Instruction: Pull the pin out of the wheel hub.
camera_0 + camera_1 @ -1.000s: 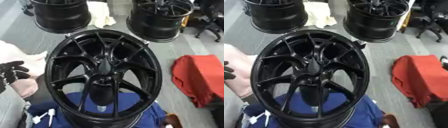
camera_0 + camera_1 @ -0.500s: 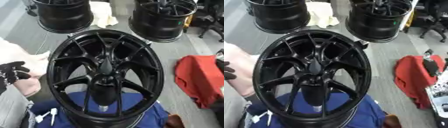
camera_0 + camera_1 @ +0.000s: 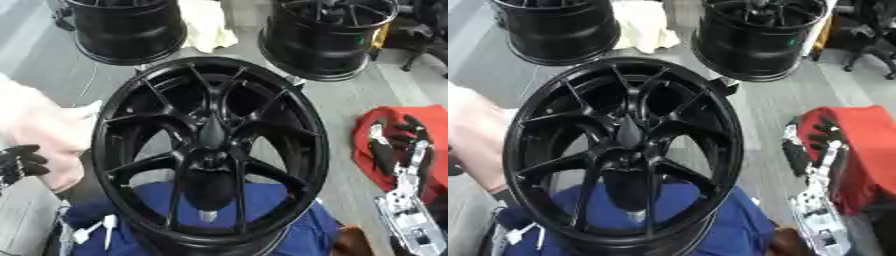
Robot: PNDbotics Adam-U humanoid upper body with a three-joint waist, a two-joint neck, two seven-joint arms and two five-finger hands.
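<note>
The black spoked wheel hub (image 3: 210,150) lies tilted on a blue cloth (image 3: 289,230), filling the middle of the view. A dark tapered piece (image 3: 213,134) stands at its centre, and a small silver bit (image 3: 207,216) shows low between the spokes; I cannot tell which is the pin. My right hand (image 3: 395,150) is to the right of the rim, apart from it, fingers up and relaxed, in front of a red cloth. My left hand (image 3: 21,162) shows at the left edge, fingers loosely spread, holding nothing, clear of the rim.
Two more black wheel hubs stand behind, one at the back left (image 3: 127,27) and one at the back right (image 3: 328,35), with a pale cloth (image 3: 206,27) between them. A red cloth (image 3: 868,150) lies right. A pale pink bundle (image 3: 39,135) sits left.
My right hand and its silver forearm have come into view from the lower right, beside the red cloth. The left hand has moved down a little; the wheel hub has kept its place.
</note>
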